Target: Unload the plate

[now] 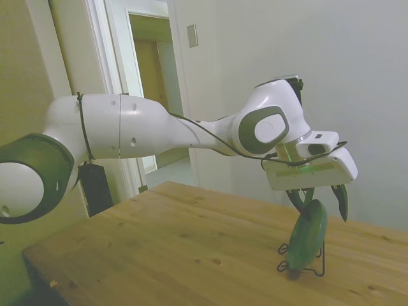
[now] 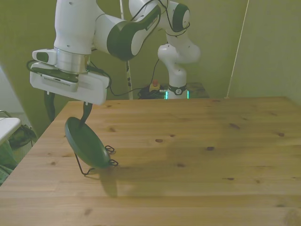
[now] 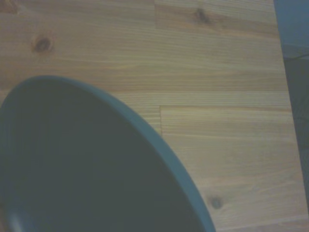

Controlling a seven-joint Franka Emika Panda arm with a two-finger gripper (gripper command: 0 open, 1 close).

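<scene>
The green plate stands on edge, leaning in a thin black wire rack near the table's edge at the front view's left. In the side view the plate rises from the rack at the right. My gripper hangs open just above it, its fingers straddling the plate's upper rim. One finger reaches down to the rim, while the other stays well apart from it. From the side the gripper shows the same wide gap. The wrist view is filled by the plate's dark face over wood.
The wooden table stretches wide to the front view's right of the rack. Its side edge runs close beside the plate. A white object sits beyond that edge. A doorway lies behind the arm.
</scene>
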